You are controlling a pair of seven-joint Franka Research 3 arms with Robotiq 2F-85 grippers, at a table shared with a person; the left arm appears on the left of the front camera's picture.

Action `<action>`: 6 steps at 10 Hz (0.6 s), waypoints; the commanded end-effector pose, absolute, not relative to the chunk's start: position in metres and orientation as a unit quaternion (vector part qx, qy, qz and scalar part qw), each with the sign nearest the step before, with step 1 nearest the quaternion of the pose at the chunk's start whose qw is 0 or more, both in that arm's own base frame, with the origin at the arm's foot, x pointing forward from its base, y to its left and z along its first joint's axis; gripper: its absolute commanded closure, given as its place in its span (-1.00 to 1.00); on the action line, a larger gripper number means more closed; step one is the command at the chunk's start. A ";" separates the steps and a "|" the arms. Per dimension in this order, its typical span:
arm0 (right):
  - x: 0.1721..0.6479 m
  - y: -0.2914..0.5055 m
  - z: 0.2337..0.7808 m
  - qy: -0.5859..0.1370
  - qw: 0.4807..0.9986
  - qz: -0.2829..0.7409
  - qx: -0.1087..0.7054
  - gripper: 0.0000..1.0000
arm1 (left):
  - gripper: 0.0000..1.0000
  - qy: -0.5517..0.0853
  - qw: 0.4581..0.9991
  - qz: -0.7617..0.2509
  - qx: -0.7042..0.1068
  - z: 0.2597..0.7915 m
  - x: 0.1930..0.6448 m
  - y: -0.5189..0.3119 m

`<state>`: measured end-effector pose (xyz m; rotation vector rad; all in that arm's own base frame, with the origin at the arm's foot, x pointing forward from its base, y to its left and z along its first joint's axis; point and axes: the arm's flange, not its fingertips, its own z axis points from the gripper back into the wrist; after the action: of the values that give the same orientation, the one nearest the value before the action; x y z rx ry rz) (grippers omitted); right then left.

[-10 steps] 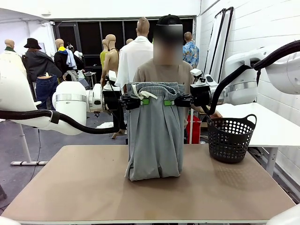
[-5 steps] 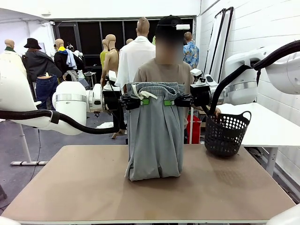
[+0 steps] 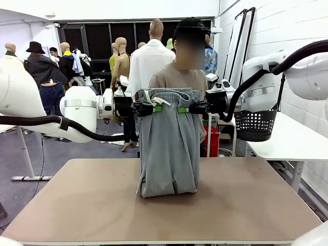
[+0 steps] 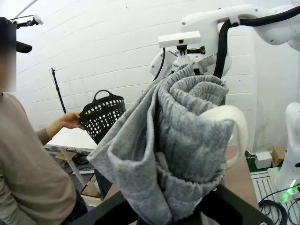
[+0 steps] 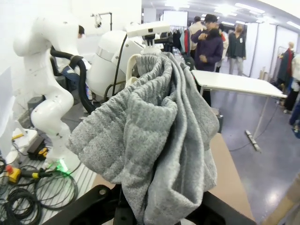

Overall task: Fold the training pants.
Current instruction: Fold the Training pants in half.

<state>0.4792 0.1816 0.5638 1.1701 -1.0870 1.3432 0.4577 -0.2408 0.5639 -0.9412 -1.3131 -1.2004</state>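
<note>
Training pants hang upright over desk centre, waistband up, leg ends bunched on the desk surface. Left pincer clamped on the waistband's left side, right pincer clamped on its right side. White drawstring dangles near left pincer. Person's hand holds black basket at far right, off the desk.

The light grey jersey training pants are hung above the middle of the tan rectangular table, hems touching it. Behind them a person is stood; the black perforated plastic basket is held up right of them.
</note>
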 end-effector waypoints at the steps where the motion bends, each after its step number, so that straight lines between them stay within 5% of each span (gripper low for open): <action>1: 0.505 0.191 0.575 -0.447 0.513 0.565 0.467 1.00 | 1.00 -0.554 0.554 -0.499 -0.372 0.585 0.489 -0.240; 6: 0.512 0.190 0.575 -0.459 0.510 0.562 0.462 1.00 | 1.00 -0.556 0.551 -0.502 -0.367 0.579 0.493 -0.237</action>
<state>0.5188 0.1920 0.5739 1.1029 -1.1011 1.3485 0.4996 -0.2373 0.5767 -0.8594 -1.3008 -1.1782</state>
